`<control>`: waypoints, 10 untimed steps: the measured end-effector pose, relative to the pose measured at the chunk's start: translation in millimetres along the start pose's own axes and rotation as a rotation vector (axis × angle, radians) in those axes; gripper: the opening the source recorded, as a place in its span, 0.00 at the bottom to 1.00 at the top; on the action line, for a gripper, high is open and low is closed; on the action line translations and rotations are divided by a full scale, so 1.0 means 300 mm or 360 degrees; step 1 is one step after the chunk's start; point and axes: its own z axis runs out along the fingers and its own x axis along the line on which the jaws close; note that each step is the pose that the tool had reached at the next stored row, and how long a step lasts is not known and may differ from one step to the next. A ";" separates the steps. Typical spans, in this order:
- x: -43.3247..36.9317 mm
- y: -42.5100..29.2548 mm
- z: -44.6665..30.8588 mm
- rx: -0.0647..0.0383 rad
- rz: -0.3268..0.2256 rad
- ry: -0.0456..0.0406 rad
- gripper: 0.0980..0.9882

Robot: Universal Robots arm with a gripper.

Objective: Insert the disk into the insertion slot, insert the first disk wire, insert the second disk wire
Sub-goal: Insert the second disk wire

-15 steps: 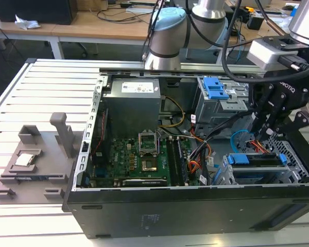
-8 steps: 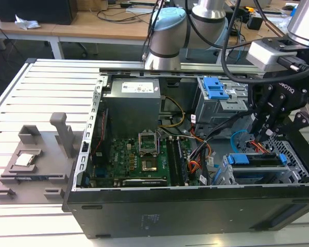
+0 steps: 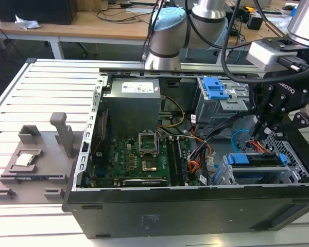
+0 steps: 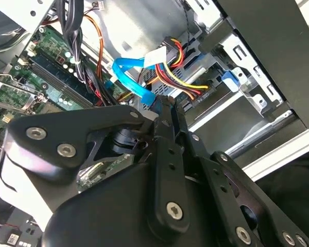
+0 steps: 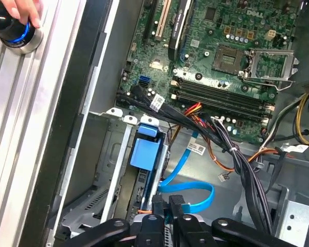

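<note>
Holds black metal gripper (image 5: 168,205) pinched shut on end of bright blue flat cable (image 5: 198,188), just above blue-framed silver disk (image 3: 257,159) seated in low grey perforated insertion slot (image 3: 298,167).

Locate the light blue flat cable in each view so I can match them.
Exterior view: the light blue cable loops just above the disk, on the exterior view's right.
Second wrist view: the cable bends beside red and yellow wires.
First wrist view: the cable loops over the grey case floor.
Shared landmark: the green motherboard.
</note>
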 end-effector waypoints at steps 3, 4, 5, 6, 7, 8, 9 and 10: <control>0.061 0.016 0.011 0.0000 0.0000 0.0000 0.07; 0.066 0.017 0.016 0.0000 0.0001 0.0000 0.07; 0.068 0.018 0.020 0.0000 0.0006 -0.0001 0.07; 0.068 0.018 0.027 -0.0002 0.0033 -0.0003 0.07; 0.067 0.017 0.031 -0.0004 0.0056 -0.0006 0.07; 0.067 0.017 0.034 -0.0005 0.0076 -0.0009 0.07; 0.067 0.017 0.036 -0.0006 0.0100 -0.0016 0.07; 0.067 0.017 0.038 -0.0006 0.0112 -0.0022 0.07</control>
